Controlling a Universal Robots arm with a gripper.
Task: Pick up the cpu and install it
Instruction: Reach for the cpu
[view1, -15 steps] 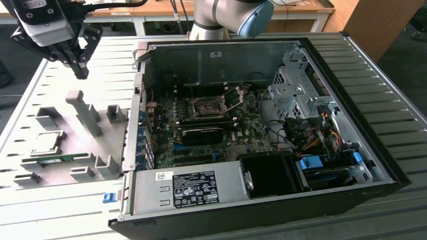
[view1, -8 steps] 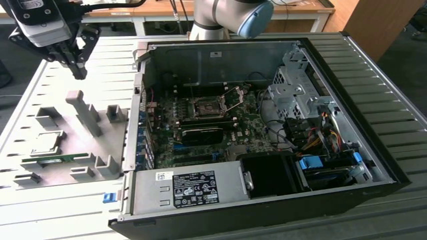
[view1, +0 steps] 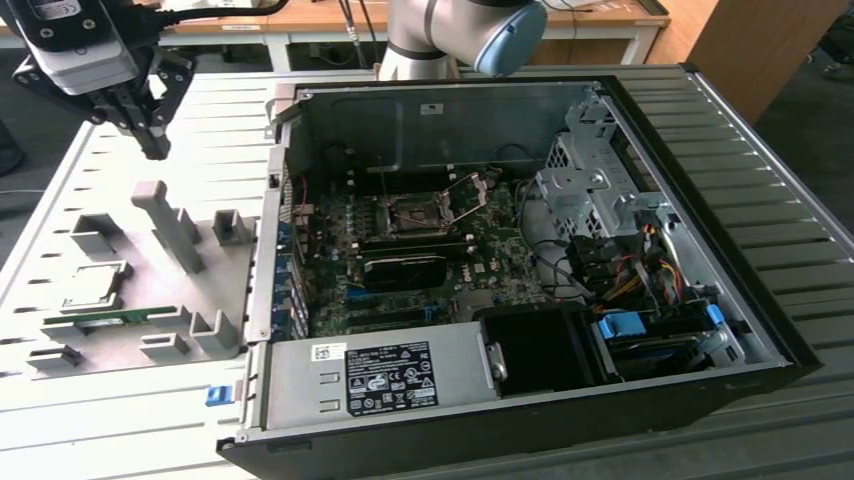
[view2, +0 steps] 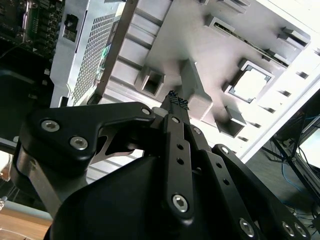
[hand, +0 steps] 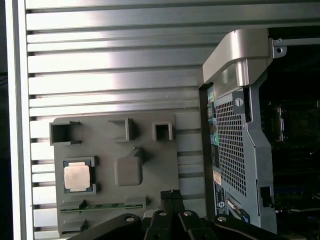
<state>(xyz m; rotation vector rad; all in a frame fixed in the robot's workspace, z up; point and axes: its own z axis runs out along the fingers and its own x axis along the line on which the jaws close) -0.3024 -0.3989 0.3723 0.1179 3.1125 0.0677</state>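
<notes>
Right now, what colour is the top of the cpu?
The cpu top is silver-grey with a darker rim, clearest in the first wrist view.

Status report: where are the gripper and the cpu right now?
Gripper shut, empty, over the grey tray. Cpu seated in its tray pocket, untouched. Raised post between them.

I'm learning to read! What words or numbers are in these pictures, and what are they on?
Black label on the power supply box: print too small to read.
White sticker beside it: too small.
White tag on the case wall: too small.
Nothing can be read.
</notes>
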